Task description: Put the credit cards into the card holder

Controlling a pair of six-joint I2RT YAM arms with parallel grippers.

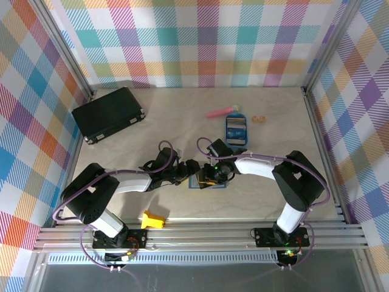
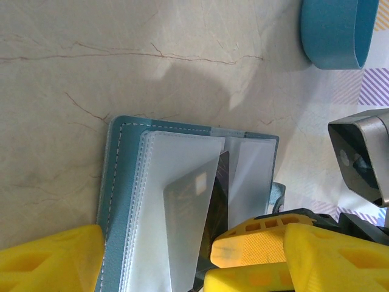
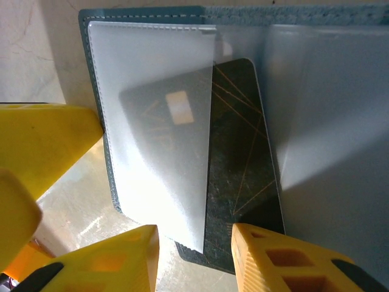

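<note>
We see the small teal-blue folding card holder (image 3: 152,15) lying open on the pale table (image 1: 182,121), at its middle between the two arms. A dark rectangular plastic card with thin gold lines (image 3: 237,158) sits about halfway inside a clear plastic sleeve (image 3: 152,73) of the holder, its chip showing through the film. The right gripper (image 3: 194,243) hangs over the card's free end, its yellow fingers (image 3: 292,261) apart with a clear gap; we cannot tell whether they touch it. The left gripper (image 2: 188,249) is spread wide across the holder, one finger (image 2: 48,261) against the left cover edge. Farther back stands a bright blue oval tray (image 1: 236,143).
</note>
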